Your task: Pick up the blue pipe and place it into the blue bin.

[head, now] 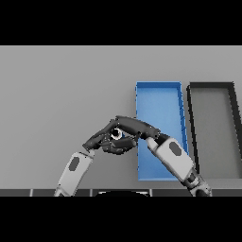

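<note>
The blue pipe (124, 136) shows only as a small blue patch and a pale ring end, just left of the blue bin (160, 97). Both hands meet over it. My right hand (137, 126) reaches in from the lower right, across the bin's near right part and the middle of its left side, with its fingers laid over the top of the pipe. Coming in from the lower left, my left hand (99, 140) has its fingers curled under and against the pipe. Most of the pipe is hidden between the two hands.
A dark grey bin (234, 142) stands directly right of the blue bin, its long side parallel to it. My right forearm covers the blue bin's near part. Grey table stretches to the left and far side.
</note>
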`<move>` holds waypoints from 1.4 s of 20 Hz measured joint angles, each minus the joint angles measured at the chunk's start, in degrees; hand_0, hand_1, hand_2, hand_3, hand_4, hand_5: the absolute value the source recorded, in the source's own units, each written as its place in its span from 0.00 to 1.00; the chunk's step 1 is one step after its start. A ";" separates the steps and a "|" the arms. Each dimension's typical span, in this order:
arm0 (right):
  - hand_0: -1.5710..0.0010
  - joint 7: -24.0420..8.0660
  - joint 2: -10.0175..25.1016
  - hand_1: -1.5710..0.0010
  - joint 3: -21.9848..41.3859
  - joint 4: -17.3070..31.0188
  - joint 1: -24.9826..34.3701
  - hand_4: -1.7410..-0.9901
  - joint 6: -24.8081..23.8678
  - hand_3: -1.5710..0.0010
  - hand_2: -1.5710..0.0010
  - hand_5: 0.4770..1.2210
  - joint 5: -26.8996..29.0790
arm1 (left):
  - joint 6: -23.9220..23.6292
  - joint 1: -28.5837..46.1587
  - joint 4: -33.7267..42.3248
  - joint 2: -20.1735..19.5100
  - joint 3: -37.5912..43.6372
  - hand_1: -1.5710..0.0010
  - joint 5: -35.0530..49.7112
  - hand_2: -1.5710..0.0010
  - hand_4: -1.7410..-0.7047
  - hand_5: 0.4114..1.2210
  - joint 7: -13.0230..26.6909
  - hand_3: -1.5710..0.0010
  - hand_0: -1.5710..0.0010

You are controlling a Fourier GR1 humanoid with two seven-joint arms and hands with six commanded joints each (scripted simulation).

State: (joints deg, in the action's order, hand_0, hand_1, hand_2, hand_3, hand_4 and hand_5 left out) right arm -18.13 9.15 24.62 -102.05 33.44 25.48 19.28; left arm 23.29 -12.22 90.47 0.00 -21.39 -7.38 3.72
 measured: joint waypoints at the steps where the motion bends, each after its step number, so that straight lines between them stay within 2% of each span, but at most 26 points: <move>1: 0.00 -0.19 -0.23 0.00 -0.34 0.53 0.05 0.00 -0.21 0.00 0.00 1.00 0.68 | -0.22 0.20 0.15 -0.26 -0.04 0.97 -0.40 0.97 0.77 0.13 0.35 0.97 0.97; 2: 0.00 0.41 -0.42 0.00 -0.84 0.72 0.54 0.00 -0.27 0.00 0.00 1.00 1.33 | -0.26 0.13 -0.50 -0.33 -0.09 0.98 -0.80 0.98 0.78 0.10 -0.09 0.98 0.97; 5: 0.00 -2.64 -0.45 0.00 -3.14 0.35 2.31 0.00 -1.40 0.00 0.00 1.00 8.68 | -0.92 -0.32 -1.04 -0.08 0.06 0.99 -1.34 0.99 0.80 0.08 0.27 0.99 0.99; 6: 0.00 -4.60 -0.28 0.00 -4.01 -0.27 3.36 0.00 -2.91 0.00 0.00 1.00 11.65 | -0.84 0.01 -0.88 -0.12 -0.05 0.99 -1.32 0.99 0.80 0.07 0.47 0.99 0.99; 8: 0.00 -7.99 0.10 0.00 -5.70 -0.32 6.82 0.00 -5.52 0.00 0.00 1.00 16.30 | -0.56 0.14 -1.09 -0.22 -0.10 0.99 -1.25 0.99 0.80 0.05 0.42 0.99 0.99; 10: 0.00 -9.70 0.98 0.00 -8.58 0.71 11.98 0.00 -7.79 0.00 0.00 1.00 21.21 | -0.40 -0.48 -1.12 -0.65 0.31 1.00 -1.16 1.00 0.81 0.04 0.67 1.00 1.00; 13: 0.00 -9.52 3.97 0.00 -13.61 3.99 20.46 0.00 -8.12 0.00 0.00 1.00 28.44 | 0.50 -0.21 -1.24 -0.74 0.45 1.00 -0.26 1.00 0.81 0.03 1.16 1.00 1.00; 16: 0.00 -6.63 7.59 0.00 -18.11 9.43 26.44 0.00 -13.14 0.00 0.00 1.00 24.89 | 0.10 0.18 0.23 -0.66 0.02 1.00 -0.58 1.00 0.81 0.02 2.02 1.00 1.00; 17: 0.00 -6.33 8.74 0.00 -19.07 11.98 27.70 0.00 -13.82 0.00 0.00 1.00 23.24 | -0.17 -0.32 -0.11 -0.43 -0.06 1.00 -1.03 1.00 0.82 0.02 3.15 1.00 1.00; 21: 0.00 -5.55 12.51 0.00 -22.70 22.00 30.26 0.00 -14.33 0.00 0.00 1.00 20.08 | -0.14 -0.59 -0.28 -0.57 0.23 1.00 -1.01 1.00 0.82 0.00 3.06 1.00 1.00; 25: 0.00 -4.19 16.47 0.00 -24.52 28.18 25.82 0.00 -11.92 0.00 0.00 1.00 17.33 | -0.48 0.34 -0.17 -1.21 -0.29 1.00 -2.20 1.00 0.84 0.00 1.12 1.00 1.00; 28: 0.00 -4.69 17.03 0.00 -24.69 28.27 20.64 0.00 -13.18 0.00 0.00 1.00 16.71 | -0.30 0.30 -0.19 -1.73 -0.09 1.00 -2.23 1.00 0.85 0.01 0.94 1.00 1.00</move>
State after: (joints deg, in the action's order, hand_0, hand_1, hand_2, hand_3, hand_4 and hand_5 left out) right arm -22.82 26.19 -0.07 -73.77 54.08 12.30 35.99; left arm 22.99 -11.92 90.28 -1.72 -21.47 -9.61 4.66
